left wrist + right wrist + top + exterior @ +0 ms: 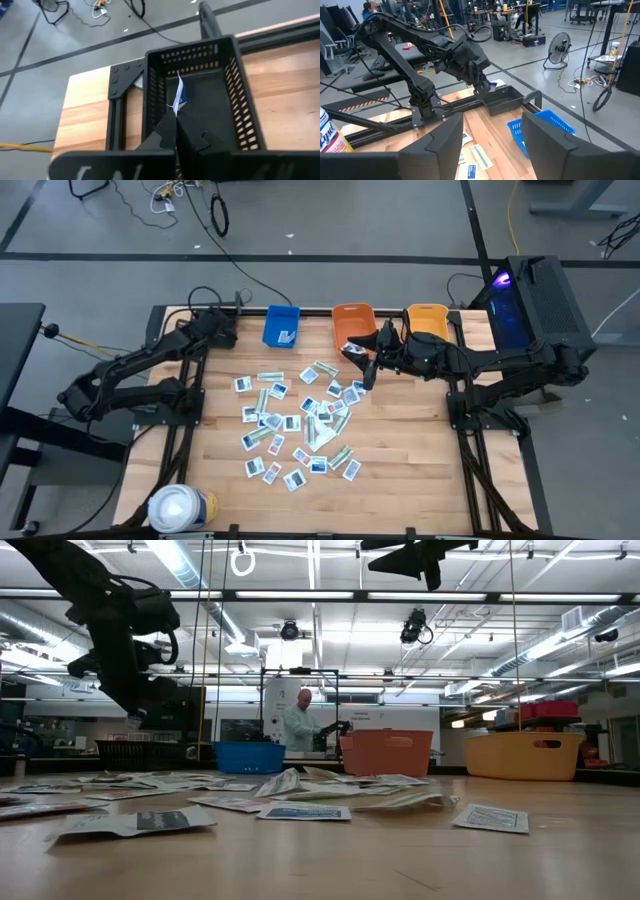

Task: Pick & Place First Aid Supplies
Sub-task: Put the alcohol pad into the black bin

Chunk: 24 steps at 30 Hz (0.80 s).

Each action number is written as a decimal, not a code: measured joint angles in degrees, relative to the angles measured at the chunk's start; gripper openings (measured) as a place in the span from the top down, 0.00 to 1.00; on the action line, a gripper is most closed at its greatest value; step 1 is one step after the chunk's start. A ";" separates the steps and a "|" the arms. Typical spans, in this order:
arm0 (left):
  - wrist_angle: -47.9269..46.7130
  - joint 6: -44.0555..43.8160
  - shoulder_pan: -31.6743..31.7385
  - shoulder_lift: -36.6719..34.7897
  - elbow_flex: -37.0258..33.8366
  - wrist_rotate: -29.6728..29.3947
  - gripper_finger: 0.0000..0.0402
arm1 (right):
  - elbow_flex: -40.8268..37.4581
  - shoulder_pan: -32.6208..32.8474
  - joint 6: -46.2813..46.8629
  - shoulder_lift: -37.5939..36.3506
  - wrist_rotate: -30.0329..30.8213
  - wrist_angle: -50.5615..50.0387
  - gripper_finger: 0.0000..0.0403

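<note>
- Your left gripper (176,111) is pinching a small white packet (179,94) with blue print, fingers pressed together on its lower edge, so the packet is standing upright between the tips.
- You are holding that packet over the black slotted bin (240,100) at the far left corner of the table, above its open interior and not touching the walls.
- Seen from the right wrist, the left gripper (482,86) is hanging just above that same black bin (507,101).
- Your right gripper (368,363) is reaching in near the orange bin (352,320), with its fingers (442,137) standing apart and nothing showing between them.
- The rest of the first aid packets (300,420) are lying scattered flat across the middle of the wooden table (420,480), some overlapping.
- A blue bin (281,325) is sitting to the left of the orange one with packets inside, and a yellow bin (428,318) is sitting to its right.
- A large white canister (180,508) is standing at the near left corner of the table, well apart from the packets.
- A person (298,723) is standing far back in the room.
</note>
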 joint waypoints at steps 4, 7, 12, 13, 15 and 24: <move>0.46 0.21 -0.02 0.77 0.00 -1.15 0.99 | 0.00 0.00 0.00 0.00 0.00 0.03 0.50; 0.76 -0.17 -0.02 1.17 0.00 -1.69 0.97 | 0.00 0.00 0.00 0.00 0.00 0.03 0.50; 0.81 -0.17 -0.02 1.17 0.00 -1.76 0.95 | 0.00 0.00 0.00 0.00 0.00 0.03 0.50; 0.79 -0.18 -0.02 1.17 0.00 -1.77 0.95 | 0.00 0.00 0.00 0.00 0.00 0.03 0.50; 0.81 -0.17 -0.02 1.17 0.00 -1.77 0.95 | 0.00 0.00 0.00 0.00 0.00 0.02 0.50; 0.76 -0.07 -0.02 1.17 0.00 -1.76 0.74 | 0.00 0.00 -0.16 0.00 0.00 0.02 0.50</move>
